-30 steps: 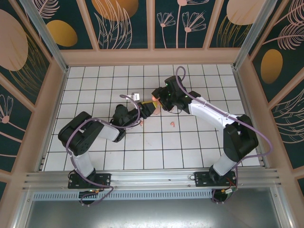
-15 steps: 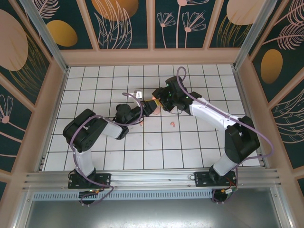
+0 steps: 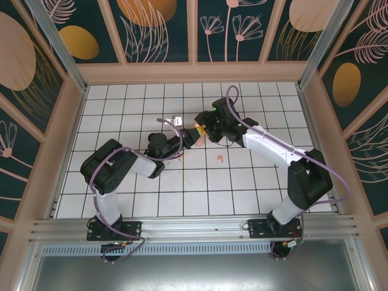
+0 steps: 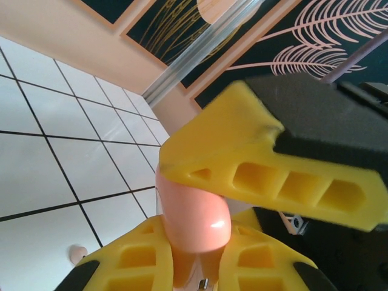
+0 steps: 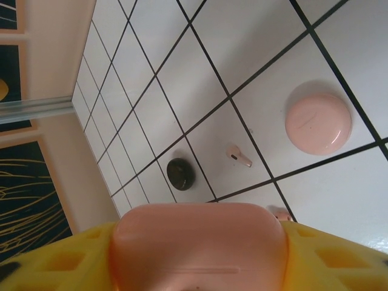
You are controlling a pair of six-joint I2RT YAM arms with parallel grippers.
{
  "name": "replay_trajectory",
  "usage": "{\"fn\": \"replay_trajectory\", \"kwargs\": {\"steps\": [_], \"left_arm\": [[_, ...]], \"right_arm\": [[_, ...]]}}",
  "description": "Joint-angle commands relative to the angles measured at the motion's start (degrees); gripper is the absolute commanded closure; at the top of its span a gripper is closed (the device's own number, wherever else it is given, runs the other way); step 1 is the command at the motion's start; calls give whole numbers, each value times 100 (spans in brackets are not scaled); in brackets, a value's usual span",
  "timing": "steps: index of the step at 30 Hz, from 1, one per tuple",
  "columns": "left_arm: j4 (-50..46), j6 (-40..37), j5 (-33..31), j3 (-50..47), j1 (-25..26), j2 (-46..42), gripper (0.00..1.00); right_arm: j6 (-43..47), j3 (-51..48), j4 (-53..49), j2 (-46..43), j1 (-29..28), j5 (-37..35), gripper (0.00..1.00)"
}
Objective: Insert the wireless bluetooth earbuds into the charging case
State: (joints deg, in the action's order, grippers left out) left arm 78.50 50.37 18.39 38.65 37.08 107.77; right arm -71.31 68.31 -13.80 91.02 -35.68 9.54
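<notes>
Trouble is sitting closest to the lenses, where both arms are meeting above the white tiles. The left gripper is clamping on the lower part of the coral charging case, holding it upright. One finger of the right gripper is lying across the case's top. The right fingers are flanking the case on both sides, and I cannot tell whether they are pressing it or only bracketing it. If both arms are pulling at once, the smooth, rounded shell is liable to be squirting out and dropping. If one is letting go while the other's hold is shallow, the case is likely tipping. The lid is looking closed, so no earbud is going in until it is opened. Farther off, a pale pink earbud is lying loose on the tiles between a black case and a pale pink case, apart from both. A falling case risks knocking it away. Its colour is also matching the pink case rather than the coral one, so a mismatch is possible.
</notes>
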Motion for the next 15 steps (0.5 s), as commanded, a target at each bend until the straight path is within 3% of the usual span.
{"fn": "replay_trajectory", "kwargs": {"steps": [1,8,15], "left_arm": [[413,190,127,79,35,33,100],[147,76,95,-99,35,-359,100],[-860,-609,689,-96,-112,-1174,100]], "right_arm": [[94,-8,274,-351,62,153,28],[551,-503,250,-1155,545,-92,25],[2050,-1835,831,-2158,1145,99,25]]}}
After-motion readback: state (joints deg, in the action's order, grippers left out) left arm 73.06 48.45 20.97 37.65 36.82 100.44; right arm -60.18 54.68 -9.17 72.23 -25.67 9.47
